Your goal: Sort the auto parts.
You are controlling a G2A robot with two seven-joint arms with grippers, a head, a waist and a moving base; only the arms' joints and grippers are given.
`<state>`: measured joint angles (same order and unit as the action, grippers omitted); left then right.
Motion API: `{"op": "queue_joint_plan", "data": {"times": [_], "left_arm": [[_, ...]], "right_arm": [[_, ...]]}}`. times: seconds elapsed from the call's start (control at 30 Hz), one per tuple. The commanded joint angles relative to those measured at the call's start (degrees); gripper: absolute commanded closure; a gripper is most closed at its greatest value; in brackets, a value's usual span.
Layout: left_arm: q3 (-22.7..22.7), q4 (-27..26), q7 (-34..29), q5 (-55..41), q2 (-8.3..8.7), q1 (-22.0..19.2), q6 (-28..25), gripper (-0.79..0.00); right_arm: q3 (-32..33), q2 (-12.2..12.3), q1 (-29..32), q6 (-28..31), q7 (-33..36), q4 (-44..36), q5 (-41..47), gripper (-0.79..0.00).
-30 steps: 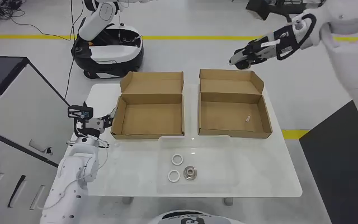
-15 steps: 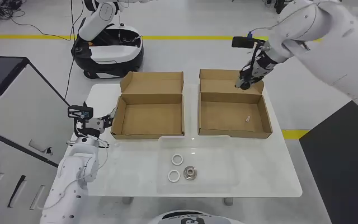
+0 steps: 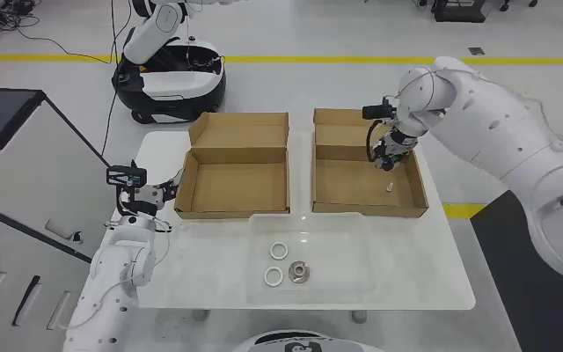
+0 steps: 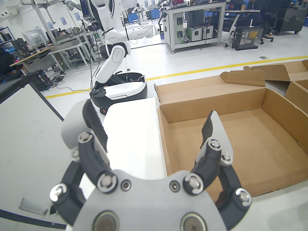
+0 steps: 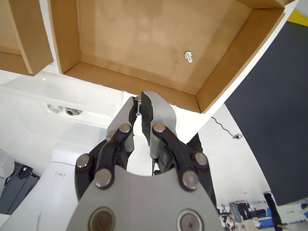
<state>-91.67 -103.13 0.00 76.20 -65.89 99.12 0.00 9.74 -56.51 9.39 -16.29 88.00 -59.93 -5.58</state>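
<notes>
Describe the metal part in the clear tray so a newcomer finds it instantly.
Start at the white table, then the clear tray on its robot-side half. Three small parts lie there: pick the grey metal part, since its two neighbours are white rings.

On the white table (image 3: 396,264) are two brown boxes (image 3: 236,187), a silver bolt (image 3: 388,186), two white rings (image 3: 272,250) and a grey metal part (image 3: 299,270); beyond it, a yellow floor stripe (image 3: 308,59)
</notes>
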Motion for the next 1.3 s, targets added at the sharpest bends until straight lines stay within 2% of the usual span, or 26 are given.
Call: {"op": "queue_joint_plan", "data": {"times": [0.0, 0.37, 0.83, 1.27], "left_arm": [[0.0, 0.0, 0.0, 0.0, 0.0, 0.0, 0.0, -0.785], [0.0, 0.0, 0.0, 0.0, 0.0, 0.0, 0.0, -0.785], [0.0, 0.0, 0.0, 0.0, 0.0, 0.0, 0.0, -0.785], [0.0, 0.0, 0.0, 0.0, 0.0, 0.0, 0.0, -0.785]], "right_arm": [[0.0, -0.5, 0.9, 0.0, 0.0, 0.9, -1.0, 0.0], [0.0, -4.0, 4.1, 0.0, 0.0, 5.3, -7.8, 0.0], [0.0, -7.9, 7.0, -1.2, -1.2, 10.7, -12.1, 0.0], [0.0, -9.1, 10.1, -7.5, -7.5, 10.8, -11.0, 0.0]]}}
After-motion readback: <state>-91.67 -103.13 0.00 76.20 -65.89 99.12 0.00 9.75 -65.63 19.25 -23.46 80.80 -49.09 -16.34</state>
